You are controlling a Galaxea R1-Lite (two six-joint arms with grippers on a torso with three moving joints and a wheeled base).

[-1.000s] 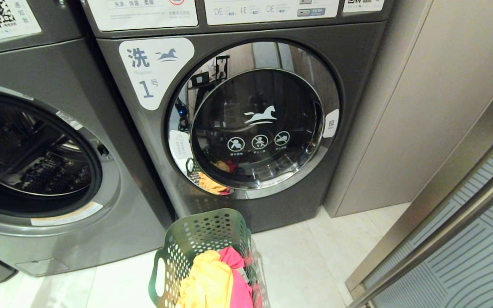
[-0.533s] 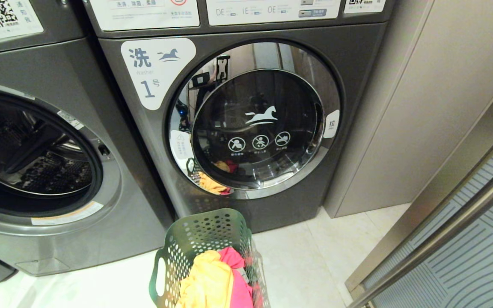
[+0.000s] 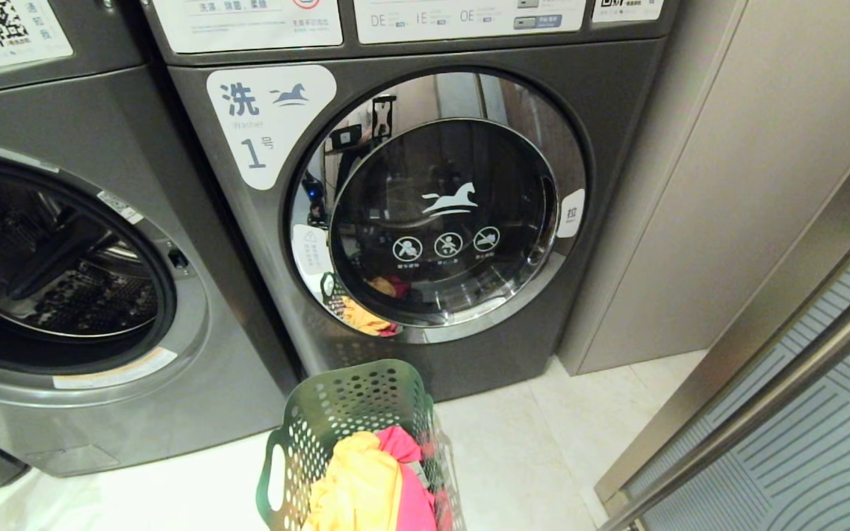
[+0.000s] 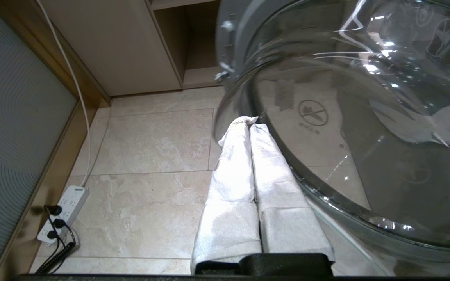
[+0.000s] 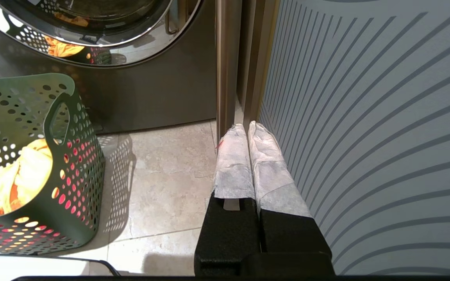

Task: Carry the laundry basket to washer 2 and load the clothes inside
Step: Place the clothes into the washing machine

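The green laundry basket (image 3: pixel 344 413) stands on the tile floor in front of the washer labelled 1, holding the clothes: a yellow-orange garment (image 3: pixel 358 487) and a pink-red one (image 3: pixel 412 479). To its left a dark grey washer (image 3: pixel 196 383) has its drum (image 3: pixel 49 258) open; I see no number on it. My left gripper (image 4: pixel 249 121) is shut and empty, its white-wrapped tips right at the rim of that washer's swung-open glass door (image 4: pixel 365 117). My right gripper (image 5: pixel 247 127) is shut and empty, low beside the basket (image 5: pixel 80 156). Neither gripper shows in the head view.
Washer 1 (image 3: pixel 425 221) has its door closed. A beige cabinet (image 3: pixel 690 184) and a metal sliding-door frame (image 3: pixel 764 369) stand on the right, with a striped panel (image 5: pixel 365 136) close to the right gripper. A power strip (image 4: pixel 63 212) with plugs lies on the floor.
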